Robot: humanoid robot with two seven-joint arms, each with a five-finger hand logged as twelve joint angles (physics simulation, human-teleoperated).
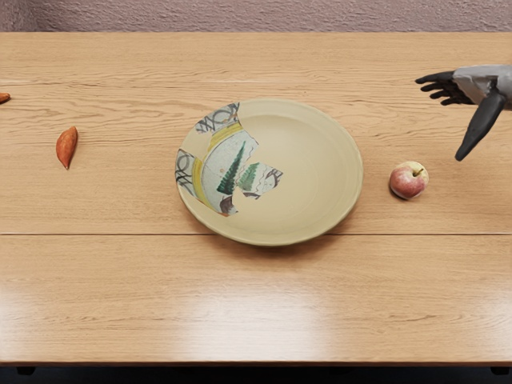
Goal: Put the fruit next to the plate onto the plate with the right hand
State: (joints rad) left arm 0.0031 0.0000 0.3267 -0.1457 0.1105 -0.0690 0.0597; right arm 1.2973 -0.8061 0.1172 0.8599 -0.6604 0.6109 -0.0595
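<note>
A small red and yellow apple (pixel 408 180) lies on the wooden table just right of the plate, a short gap between them. The plate (pixel 320 160) is a wide cream dish with a painted pattern of green trees on its left half, and nothing lies in it. My right hand (pixel 460 100) comes in from the right edge, above and to the right of the apple, well apart from it. Its dark fingers (pixel 438 84) are spread and the thumb points down toward the table. It holds nothing.
An orange-red piece (pixel 66 147) lies on the table far to the left of the plate. Another orange bit (pixel 4 98) shows at the left edge. A seam in the tabletop (pixel 96 234) runs across below the plate.
</note>
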